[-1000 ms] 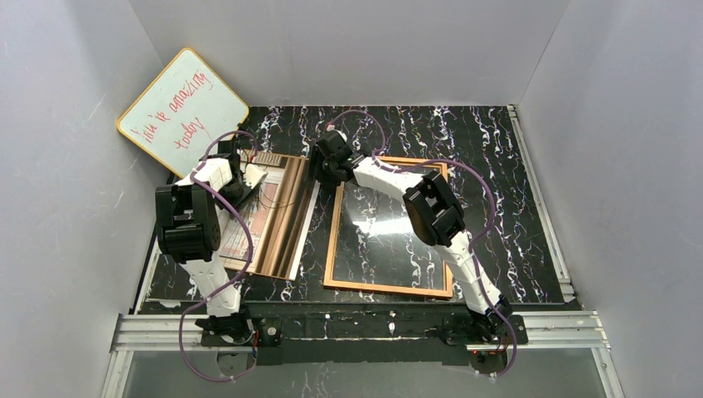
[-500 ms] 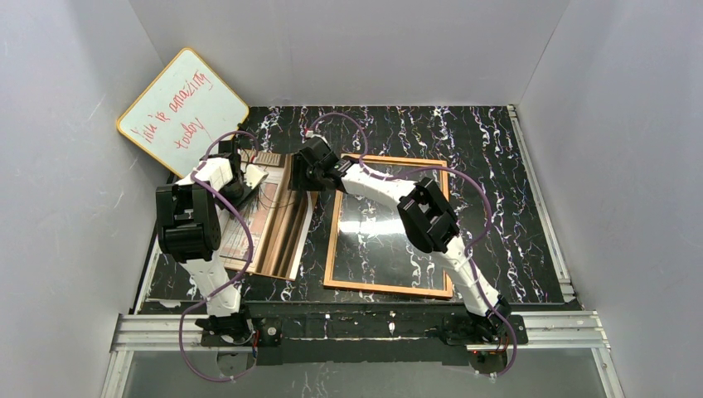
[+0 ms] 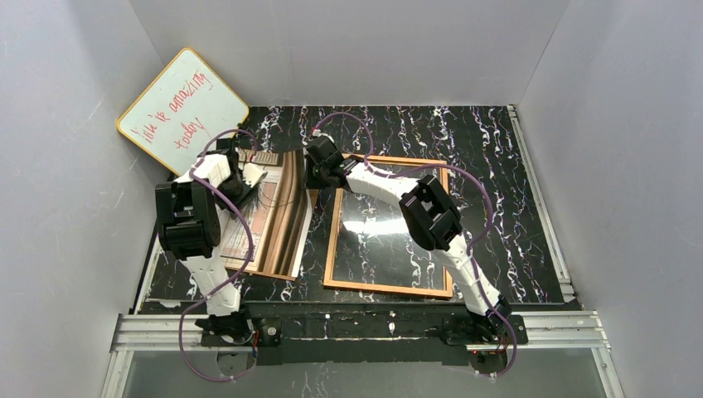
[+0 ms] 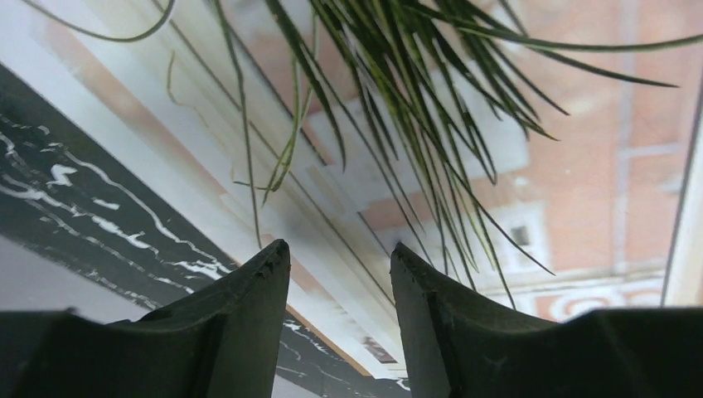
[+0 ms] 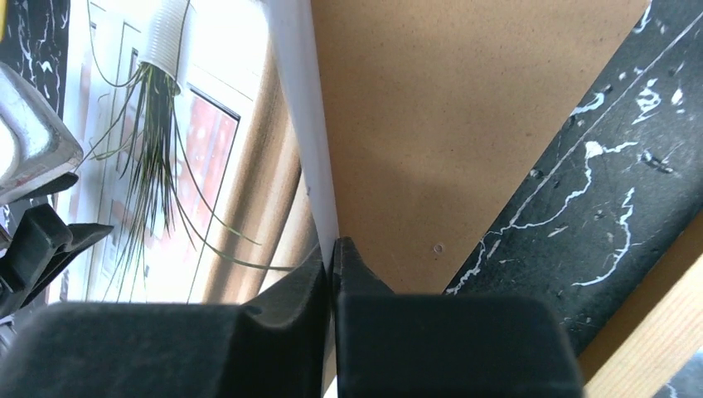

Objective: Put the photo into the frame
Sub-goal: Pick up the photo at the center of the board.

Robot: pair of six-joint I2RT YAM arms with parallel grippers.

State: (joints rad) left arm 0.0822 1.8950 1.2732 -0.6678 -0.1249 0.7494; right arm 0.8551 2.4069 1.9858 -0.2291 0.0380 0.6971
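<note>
Pinching together on the white edge of the photo [image 5: 178,166], the right gripper [image 5: 332,249] holds that edge over the brown backing board [image 5: 431,124]. The left gripper [image 4: 340,257], jaws apart, hovers over the photo's far-left part. The frame [image 3: 330,249] lies flat just beside, no photo in it. I'd say the job is barely begun: the photo must be carried across and laid inside.

top view high, looking down on whole table [image 3: 497,166]; 2 wrist views close, sharing photo [image 4: 580,166].
</note>
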